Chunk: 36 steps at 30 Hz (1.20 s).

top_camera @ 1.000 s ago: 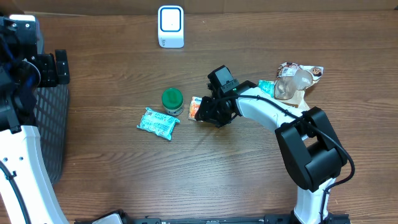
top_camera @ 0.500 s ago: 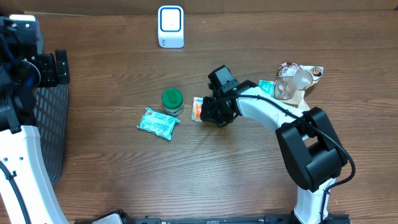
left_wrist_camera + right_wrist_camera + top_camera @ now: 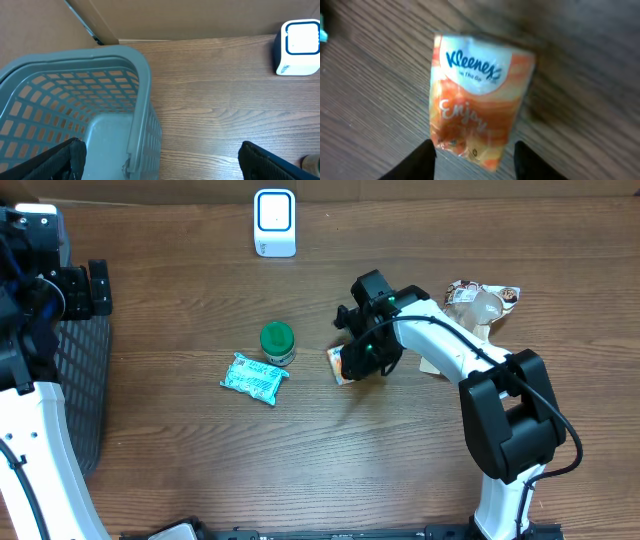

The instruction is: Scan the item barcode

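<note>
pack pulled right, barcode not showing

the left gripper hangs wide open over the grey slotted plastic basket (idle). the white rounded scanner box stands well beyond the right gripper. the orange-and-white kleenex tissue pack has slid right with that gripper and turned. its near end now sits between the fingers, and i cannot tell whether it is pinched or only flanked. its long axis runs away from the fingertips, logo end farthest, and it probably needs flipping.
</note>
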Each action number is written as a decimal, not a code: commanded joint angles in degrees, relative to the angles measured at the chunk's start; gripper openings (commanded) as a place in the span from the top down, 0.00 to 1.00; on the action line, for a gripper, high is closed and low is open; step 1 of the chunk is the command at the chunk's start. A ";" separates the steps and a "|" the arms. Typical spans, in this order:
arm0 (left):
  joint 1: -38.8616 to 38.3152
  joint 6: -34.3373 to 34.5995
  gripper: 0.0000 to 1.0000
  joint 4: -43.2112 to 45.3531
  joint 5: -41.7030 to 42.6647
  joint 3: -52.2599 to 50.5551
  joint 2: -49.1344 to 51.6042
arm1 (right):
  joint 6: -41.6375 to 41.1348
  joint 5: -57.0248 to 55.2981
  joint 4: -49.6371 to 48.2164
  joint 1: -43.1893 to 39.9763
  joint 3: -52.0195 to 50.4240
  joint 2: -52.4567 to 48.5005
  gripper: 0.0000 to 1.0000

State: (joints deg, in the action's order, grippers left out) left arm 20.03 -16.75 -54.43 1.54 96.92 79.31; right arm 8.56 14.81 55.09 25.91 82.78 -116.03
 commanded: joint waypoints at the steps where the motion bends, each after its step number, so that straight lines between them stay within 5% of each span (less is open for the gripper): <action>1: 0.20 -1.07 0.01 0.22 0.44 1.20 0.09 | -5.27 -0.98 1.16 -0.46 6.08 1.16 0.50; 5: 0.20 -1.07 0.00 0.22 0.44 1.20 0.09 | -14.86 4.50 3.23 -0.26 9.77 1.16 0.52; 10: 0.20 -1.05 0.00 0.22 0.44 1.20 0.09 | -26.53 6.49 2.29 2.78 6.12 0.87 0.81; 17: 0.20 -1.07 0.00 0.22 0.44 1.20 0.09 | -34.12 1.90 -2.56 7.08 -1.90 0.87 0.84; 28: 0.20 -1.05 0.01 0.22 0.42 1.20 0.09 | -33.11 -21.90 -4.02 1.84 -2.82 0.87 0.89; 36: 0.20 -1.07 0.00 0.22 0.42 1.20 0.09 | -20.37 -10.01 -22.49 -2.56 -2.80 0.87 0.89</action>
State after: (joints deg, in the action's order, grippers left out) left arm 20.03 -16.75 -54.43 1.54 96.92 79.31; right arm -18.94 -1.83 36.80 23.64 80.07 -115.90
